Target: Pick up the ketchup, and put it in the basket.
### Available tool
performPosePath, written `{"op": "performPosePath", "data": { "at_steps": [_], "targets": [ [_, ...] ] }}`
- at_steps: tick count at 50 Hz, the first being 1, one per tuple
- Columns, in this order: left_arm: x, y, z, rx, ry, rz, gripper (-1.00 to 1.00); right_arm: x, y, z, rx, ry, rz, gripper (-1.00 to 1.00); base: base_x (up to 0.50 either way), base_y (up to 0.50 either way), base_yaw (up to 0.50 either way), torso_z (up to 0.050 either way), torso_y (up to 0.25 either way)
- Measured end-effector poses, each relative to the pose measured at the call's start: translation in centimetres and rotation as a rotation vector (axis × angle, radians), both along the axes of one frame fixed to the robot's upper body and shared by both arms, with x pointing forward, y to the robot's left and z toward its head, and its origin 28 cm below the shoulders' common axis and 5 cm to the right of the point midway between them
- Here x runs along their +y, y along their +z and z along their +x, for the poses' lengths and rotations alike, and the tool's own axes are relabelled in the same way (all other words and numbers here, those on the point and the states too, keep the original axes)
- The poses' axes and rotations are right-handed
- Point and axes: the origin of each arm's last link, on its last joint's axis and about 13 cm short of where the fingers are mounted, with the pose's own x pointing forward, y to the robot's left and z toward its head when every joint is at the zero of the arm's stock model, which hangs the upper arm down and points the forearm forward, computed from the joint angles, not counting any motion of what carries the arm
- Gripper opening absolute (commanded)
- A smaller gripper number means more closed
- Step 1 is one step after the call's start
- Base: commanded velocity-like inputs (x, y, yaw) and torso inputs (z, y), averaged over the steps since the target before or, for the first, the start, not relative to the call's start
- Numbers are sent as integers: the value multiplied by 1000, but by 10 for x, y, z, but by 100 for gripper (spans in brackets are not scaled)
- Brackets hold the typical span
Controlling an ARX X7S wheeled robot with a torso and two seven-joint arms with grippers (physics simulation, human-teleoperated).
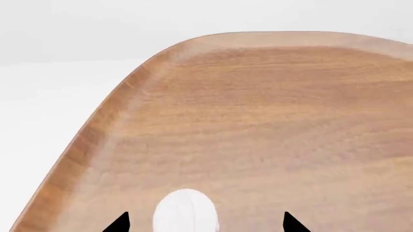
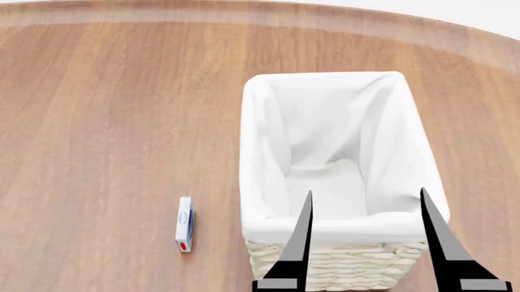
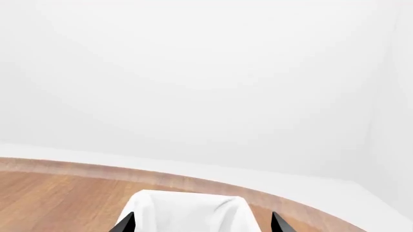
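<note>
Over the near end of the basket (image 2: 258,152), the right gripper (image 2: 366,191) reaches forward from the bottom of the head view. Its two dark fingers (image 2: 302,234) are raised and slant slightly towards the far side of the table (image 2: 122,121). One crosses the folded white liner at the near rim and the other sits by the near right corner. The jaws stand well apart with nothing between them but the liner behind. The right wrist view agrees, with the basket (image 3: 187,208) showing between the spread tips of the right gripper (image 3: 202,220). The basket's inside is bare cloth. Bare wood lies broadly to its left and beyond it, up to the table's curved far edge. A small blue and white item (image 2: 184,224) lies flat to the basket's left, apart from it. The left arm is outside the head view. In its wrist view the left gripper (image 1: 206,220) points across the tabletop (image 1: 258,121) towards a rounded edge, tips spread. Between them sits a white rounded shape, probably the cap of the ketchup (image 1: 185,211). Clear gaps show on both sides of it, and I cannot tell whether the fingers grip the bottle lower down.
</note>
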Motion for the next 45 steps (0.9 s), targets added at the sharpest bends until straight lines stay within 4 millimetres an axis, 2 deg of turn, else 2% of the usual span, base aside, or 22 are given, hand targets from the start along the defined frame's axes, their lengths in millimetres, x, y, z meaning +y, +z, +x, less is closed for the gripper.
{"op": "performPosePath", "data": {
  "at_steps": [15, 31, 32, 45],
  "targets": [
    [9, -10, 4, -5, -31, 17, 100, 0, 1, -1, -6, 1, 3, 100, 0, 0, 0, 0, 0],
    [21, -24, -5, -12, -1, -5, 100, 0, 1, -1, -9, 4, 2, 100, 0, 0, 0, 0, 0],
    [22, -25, -6, -15, -2, -6, -100, 0, 1, -1, -9, 4, 2, 100, 0, 0, 0, 0, 0],
    [25, -31, -10, -25, -11, 1, -100, 1, 1, -1, -9, 5, 1, 100, 0, 0, 0, 0, 0]
  ]
}}
